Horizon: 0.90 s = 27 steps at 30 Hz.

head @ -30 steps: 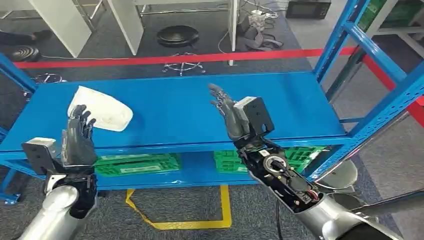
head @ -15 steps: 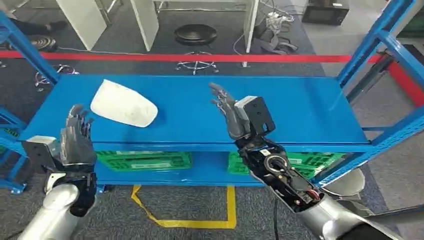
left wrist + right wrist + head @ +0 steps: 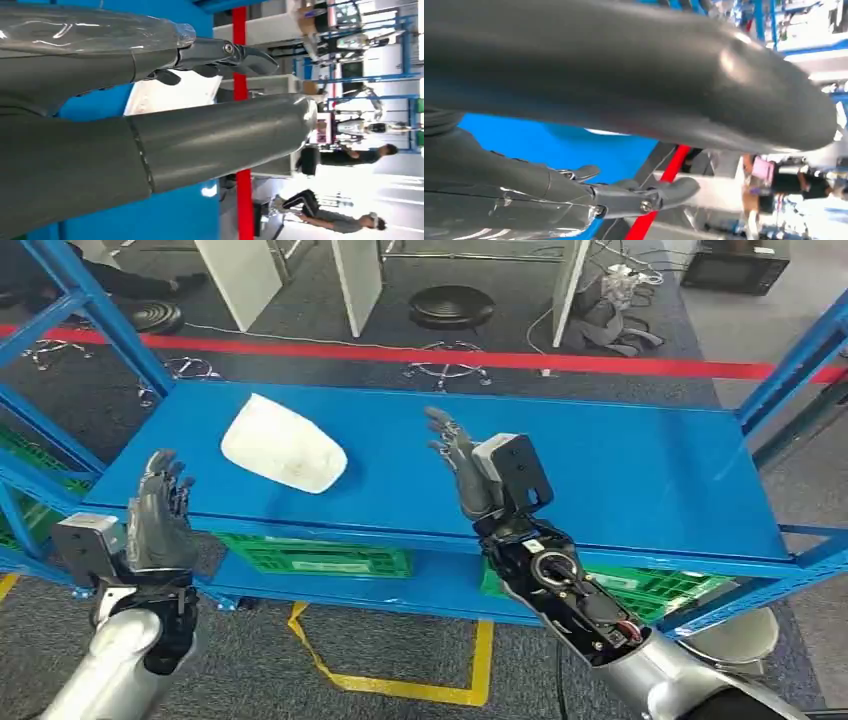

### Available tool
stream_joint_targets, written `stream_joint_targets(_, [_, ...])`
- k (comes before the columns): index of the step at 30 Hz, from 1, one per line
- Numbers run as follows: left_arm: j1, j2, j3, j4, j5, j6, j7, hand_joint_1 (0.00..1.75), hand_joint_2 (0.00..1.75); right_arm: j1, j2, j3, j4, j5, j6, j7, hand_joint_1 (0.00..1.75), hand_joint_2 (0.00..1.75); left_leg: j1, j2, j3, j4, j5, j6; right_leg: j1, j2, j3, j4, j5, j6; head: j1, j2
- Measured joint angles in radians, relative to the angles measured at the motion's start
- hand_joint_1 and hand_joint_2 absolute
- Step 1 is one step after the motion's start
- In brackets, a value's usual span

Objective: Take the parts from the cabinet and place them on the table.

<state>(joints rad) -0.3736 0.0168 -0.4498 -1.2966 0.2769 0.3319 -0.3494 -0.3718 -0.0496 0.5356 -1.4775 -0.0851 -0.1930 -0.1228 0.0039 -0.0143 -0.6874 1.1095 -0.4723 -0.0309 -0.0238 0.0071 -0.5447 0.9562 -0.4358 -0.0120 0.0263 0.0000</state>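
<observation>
One job now: you need to turn to the left and leave the white part lying, and nothing is held yet.
Blue shelf [image 3: 620, 470]: this is the biggest thing, a wide flat top board of the blue rack. Turn away from it without bumping it.
Green crates [image 3: 320, 558]: they sit on the lower board, under the top one. Leave them alone for this step.
White part [image 3: 284, 450]: it lies flat on the blue shelf, toward the left end. It is long, rounded and smooth, so I think it could slide if you push it. Leave it where it is.
Right hand [image 3: 462, 472]: it is up over the middle of the shelf, well apart from the white part. Its fingers are spread and hold nothing.
Left hand [image 3: 158, 512]: it is raised at the front left corner of the shelf, near the white part but not touching it. Its fingers are spread and hold nothing. This hand is the closer one, so keep it clear as you turn.
Tabletop: I cannot see it from here, so you will have to turn to find it.
</observation>
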Motion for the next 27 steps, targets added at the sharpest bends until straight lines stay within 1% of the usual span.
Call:
stream_joint_targets(1, [0.003, 0.000, 0.000, 0.000, -0.001, 0.000, 0.000, 0.00, 0.00, 0.001, 0.000, 0.000, 0.000, 0.000, 0.000, 0.000, 0.00, 0.00, 0.003, 0.004, -0.051, 0.090, -0.031, -0.004, 0.001, -0.013, 0.000, 0.000, -0.001, -0.002, -0.002, 0.000])
stream_joint_targets(2, [0.007, 0.000, 0.000, 0.000, -0.001, 0.000, 0.000, 0.00, 0.00, 0.001, 0.000, 0.000, 0.000, 0.000, 0.001, 0.000, 0.00, 0.00, 0.005, 0.006, -0.089, 0.155, -0.048, -0.007, 0.001, -0.025, 0.000, 0.000, -0.003, -0.003, -0.005, 0.000])
stream_joint_targets(3, [0.010, 0.000, 0.000, 0.000, -0.001, 0.000, 0.000, 0.00, 0.00, 0.001, 0.000, 0.001, 0.001, 0.000, 0.001, 0.000, 0.00, 0.00, 0.006, 0.007, -0.106, 0.174, -0.041, -0.008, 0.001, -0.036, 0.001, 0.000, -0.005, -0.003, -0.006, 0.000])
stream_joint_targets(4, [0.011, 0.000, 0.000, 0.000, -0.001, 0.000, 0.000, 0.00, 0.00, 0.001, 0.000, 0.001, 0.001, 0.000, 0.002, 0.000, 0.00, 0.00, 0.006, 0.008, -0.094, 0.139, -0.011, -0.007, 0.001, -0.047, 0.003, 0.000, -0.007, -0.003, -0.006, 0.000])
stream_joint_targets(5, [0.011, 0.000, 0.000, 0.000, -0.002, 0.000, 0.000, 0.00, 0.00, 0.000, 0.000, 0.001, 0.001, 0.000, 0.002, -0.001, 0.00, 0.00, 0.006, 0.012, -0.051, 0.054, 0.037, -0.003, 0.002, -0.059, 0.007, 0.000, -0.010, -0.001, -0.008, 0.000])
stream_joint_targets(6, [0.010, 0.002, 0.000, 0.000, -0.002, 0.000, 0.000, 0.00, 0.00, -0.001, 0.000, 0.001, 0.001, 0.000, 0.002, -0.002, 0.00, 0.00, 0.005, 0.024, 0.002, -0.047, 0.083, 0.002, 0.002, -0.070, 0.013, 0.000, -0.014, 0.000, -0.010, 0.000])
stream_joint_targets(7, [0.008, 0.002, 0.000, 0.000, -0.002, 0.000, 0.000, 0.00, 0.00, -0.002, 0.000, 0.001, 0.001, 0.000, 0.002, -0.002, 0.00, 0.00, -0.001, 0.066, 0.056, -0.143, 0.116, 0.010, 0.005, -0.078, 0.020, -0.001, -0.019, 0.004, -0.011, 0.000])
stream_joint_targets(8, [0.005, 0.002, 0.000, -0.001, -0.002, 0.000, 0.000, 0.00, 0.00, -0.003, 0.000, 0.001, 0.001, 0.000, 0.002, -0.004, 0.00, 0.00, -0.015, 0.090, 0.068, -0.173, 0.102, 0.015, 0.014, -0.087, 0.020, 0.001, -0.025, 0.011, -0.015, 0.000])
stream_joint_targets(9, [0.005, 0.000, 0.000, -0.003, -0.003, 0.000, 0.000, 0.00, 0.00, -0.006, 0.000, 0.001, 0.001, 0.000, 0.003, -0.004, 0.00, 0.00, -0.013, 0.072, 0.066, -0.171, 0.106, 0.023, 0.014, -0.093, 0.022, -0.001, -0.027, 0.014, -0.010, 0.000])
stream_joint_targets(10, [0.006, 0.001, 0.000, -0.003, -0.005, 0.000, 0.000, 0.00, 0.00, -0.006, 0.000, 0.001, 0.001, 0.000, 0.003, -0.005, 0.00, 0.00, -0.014, 0.062, 0.064, -0.171, 0.102, 0.026, 0.014, -0.103, 0.026, -0.003, -0.031, 0.020, -0.006, 0.000])
stream_joint_targets(11, [0.007, 0.001, 0.000, -0.003, -0.005, 0.000, 0.000, 0.00, 0.00, -0.007, 0.000, 0.002, 0.001, 0.000, 0.004, -0.005, 0.00, 0.00, -0.017, 0.050, 0.064, -0.171, 0.100, 0.030, 0.014, -0.114, 0.032, -0.008, -0.033, 0.024, -0.007, 0.000])
stream_joint_targets(12, [0.006, 0.002, 0.000, -0.005, -0.005, 0.000, 0.000, 0.00, 0.00, -0.007, 0.000, 0.002, 0.000, 0.000, 0.004, -0.006, 0.00, 0.00, -0.013, 0.037, 0.070, -0.178, 0.104, 0.037, 0.014, -0.124, 0.037, -0.008, -0.038, 0.031, -0.007, 0.000])
stream_joint_targets(13, [0.007, 0.001, 0.000, -0.006, -0.005, 0.000, 0.000, 0.00, 0.00, -0.008, 0.000, 0.001, 0.001, 0.000, 0.003, -0.006, 0.00, 0.00, -0.005, 0.028, 0.078, -0.184, 0.106, 0.041, 0.010, -0.093, 0.030, 0.006, -0.052, 0.037, -0.001, 0.000])
stream_joint_targets(14, [0.004, 0.002, 0.000, -0.006, -0.006, 0.000, 0.000, 0.00, 0.00, -0.009, 0.000, 0.001, 0.001, 0.000, 0.003, -0.007, 0.00, 0.00, -0.004, 0.020, 0.082, -0.184, 0.104, 0.049, 0.007, -0.048, 0.013, 0.053, -0.081, 0.036, 0.001, 0.000])
stream_joint_targets(15, [0.002, 0.000, 0.000, -0.006, -0.007, 0.000, 0.000, 0.00, 0.00, -0.010, 0.000, 0.001, 0.001, 0.000, 0.004, -0.006, 0.00, 0.00, -0.004, 0.009, 0.082, -0.184, 0.103, 0.052, 0.007, -0.022, -0.031, 0.145, -0.125, 0.036, 0.009, 0.000])
stream_joint_targets(16, [0.003, -0.001, 0.000, -0.006, -0.008, 0.000, 0.000, 0.00, 0.00, -0.008, 0.000, 0.001, 0.001, 0.000, 0.003, -0.006, 0.00, 0.00, -0.005, -0.002, 0.082, -0.184, 0.102, 0.054, 0.008, -0.012, -0.078, 0.237, -0.160, 0.037, 0.014, 0.000])
stream_joint_targets(17, [0.006, -0.002, 0.000, -0.006, -0.008, 0.000, 0.001, 0.00, 0.00, -0.006, 0.000, 0.001, 0.002, 0.000, 0.004, -0.005, 0.00, 0.00, -0.006, -0.016, 0.083, -0.183, 0.102, 0.055, 0.008, -0.009, -0.122, 0.316, -0.183, 0.039, 0.017, 0.000])
stream_joint_targets(18, [0.008, -0.001, 0.000, -0.006, -0.008, 0.000, 0.001, 0.00, 0.00, -0.004, 0.000, 0.001, 0.003, 0.000, 0.003, -0.004, 0.00, 0.00, -0.007, -0.029, 0.084, -0.183, 0.101, 0.056, 0.008, -0.009, -0.147, 0.348, -0.180, 0.039, 0.018, 0.000])
stream_joint_targets(19, [0.009, -0.001, 0.000, -0.006, -0.008, 0.000, 0.001, 0.00, 0.00, -0.003, 0.000, 0.001, 0.004, 0.000, 0.003, -0.003, 0.00, 0.00, -0.007, -0.044, 0.086, -0.182, 0.100, 0.056, 0.007, -0.009, -0.145, 0.327, -0.152, 0.039, 0.019, 0.000])
stream_joint_targets(20, [0.009, -0.001, 0.000, -0.006, -0.008, 0.000, 0.001, 0.00, 0.00, -0.003, 0.000, 0.001, 0.004, 0.000, 0.002, -0.003, 0.00, 0.00, -0.006, -0.058, 0.088, -0.181, 0.098, 0.053, 0.006, -0.006, -0.122, 0.263, -0.104, 0.036, 0.022, 0.000])
stream_joint_targets(21, [0.009, -0.001, 0.000, -0.006, -0.008, 0.000, 0.001, 0.00, 0.00, -0.005, 0.000, 0.001, 0.004, 0.000, 0.003, -0.003, 0.00, 0.00, -0.005, -0.074, 0.093, -0.177, 0.094, 0.049, 0.004, 0.005, -0.080, 0.159, -0.041, 0.035, 0.027, 0.000])
stream_joint_targets(22, [0.008, -0.002, 0.000, -0.006, -0.008, 0.000, 0.001, 0.00, 0.00, -0.006, 0.000, 0.001, 0.004, 0.000, 0.003, -0.003, 0.00, 0.00, -0.004, -0.088, 0.094, -0.173, 0.090, 0.044, 0.001, 0.040, -0.042, 0.062, 0.012, 0.033, 0.031, 0.000])
stream_joint_targets(23, [0.007, -0.001, 0.000, -0.006, -0.008, 0.000, 0.001, 0.00, 0.00, -0.006, 0.000, 0.001, 0.005, 0.000, 0.003, -0.003, 0.00, 0.00, -0.007, -0.098, 0.087, -0.168, 0.088, 0.039, -0.007, 0.102, -0.030, 0.033, 0.001, 0.032, 0.028, 0.000])
stream_joint_targets(24, [0.006, -0.002, 0.000, -0.006, -0.008, 0.000, 0.003, 0.00, 0.00, -0.007, 0.000, 0.001, 0.005, 0.000, 0.003, -0.003, 0.00, 0.00, -0.003, -0.110, 0.076, -0.161, 0.090, 0.036, -0.010, 0.100, -0.017, 0.010, -0.003, 0.032, 0.022, 0.000])
stream_joint_targets(25, [0.006, -0.001, 0.000, -0.006, -0.008, 0.000, 0.002, 0.00, 0.00, -0.003, 0.000, 0.002, 0.006, 0.000, 0.003, -0.002, 0.00, 0.00, 0.005, -0.121, 0.070, -0.165, 0.096, 0.027, 0.000, 0.089, -0.019, 0.016, -0.001, 0.030, 0.022, 0.000])
stream_joint_targets(26, [0.010, -0.002, 0.000, -0.006, -0.008, 0.000, 0.003, 0.00, 0.00, -0.004, 0.000, 0.001, 0.006, 0.000, 0.003, -0.001, 0.00, 0.00, 0.009, -0.133, 0.069, -0.168, 0.099, 0.020, 0.003, 0.080, -0.019, 0.016, -0.002, 0.023, 0.028, 0.000])
stream_joint_targets(27, [0.010, 0.000, 0.000, -0.006, -0.008, 0.000, 0.003, 0.00, 0.00, -0.006, 0.000, 0.001, 0.005, 0.000, 0.002, -0.002, 0.00, 0.00, 0.004, -0.145, 0.069, -0.169, 0.100, 0.013, -0.004, 0.068, -0.013, 0.011, 0.002, 0.018, 0.031, 0.000])
